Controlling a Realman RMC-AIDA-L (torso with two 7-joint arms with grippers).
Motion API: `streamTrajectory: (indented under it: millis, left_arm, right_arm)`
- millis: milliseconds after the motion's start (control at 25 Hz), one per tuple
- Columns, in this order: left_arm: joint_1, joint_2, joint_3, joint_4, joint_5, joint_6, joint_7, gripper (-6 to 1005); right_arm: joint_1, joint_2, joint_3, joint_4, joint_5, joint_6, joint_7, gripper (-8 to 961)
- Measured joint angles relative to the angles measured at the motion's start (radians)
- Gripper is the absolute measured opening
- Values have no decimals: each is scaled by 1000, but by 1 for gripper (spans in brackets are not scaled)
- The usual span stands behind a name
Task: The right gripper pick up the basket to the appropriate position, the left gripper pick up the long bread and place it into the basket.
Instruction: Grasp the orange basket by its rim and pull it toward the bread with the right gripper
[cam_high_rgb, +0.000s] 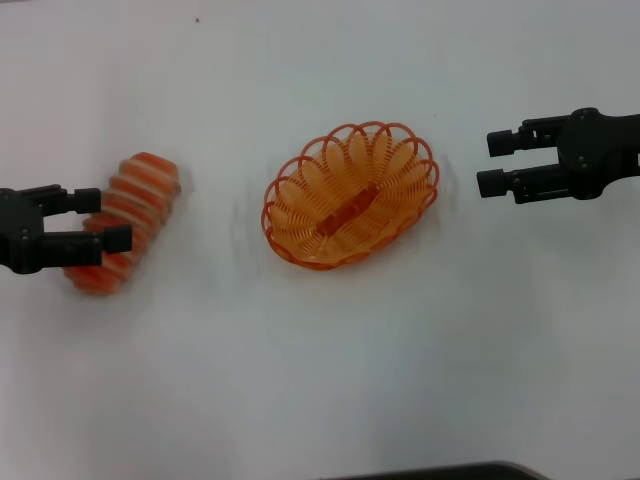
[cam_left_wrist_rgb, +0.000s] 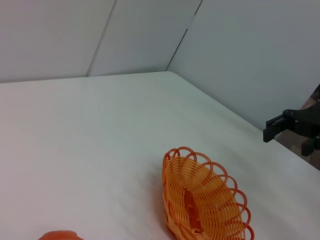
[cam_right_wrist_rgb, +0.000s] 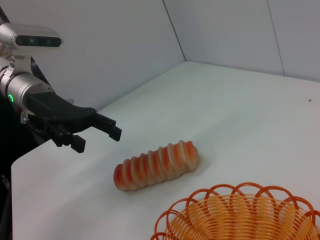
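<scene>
The long bread (cam_high_rgb: 140, 185), orange-red with cream stripes, lies on the white table at the left. My left gripper (cam_high_rgb: 110, 220) is open and hovers over the bread's near half without holding it; the right wrist view shows the gripper (cam_right_wrist_rgb: 98, 140) above and beside the loaf (cam_right_wrist_rgb: 157, 165). The orange wire basket (cam_high_rgb: 400, 170) stands empty at the table's middle and also shows in the left wrist view (cam_left_wrist_rgb: 205, 200) and the right wrist view (cam_right_wrist_rgb: 235, 215). My right gripper (cam_high_rgb: 485, 163) is open and empty, to the right of the basket and apart from it.
A dark object (cam_high_rgb: 430, 472) shows at the near edge of the head view. The white table (cam_high_rgb: 320, 350) ends in an edge (cam_right_wrist_rgb: 30, 155) behind the left arm. Grey walls stand beyond the table's far sides.
</scene>
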Motion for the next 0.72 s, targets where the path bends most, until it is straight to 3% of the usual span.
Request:
streamTrajectory:
  millis: [520,720]
  left_arm:
    - [0,0,0,-1,0,0,0,900]
    - [0,0,0,0,0,3,0,900]
  right_arm:
    - [2,0,0,3,0,-8,5,758]
    - [50,-11,0,-61,4,-46,144,758]
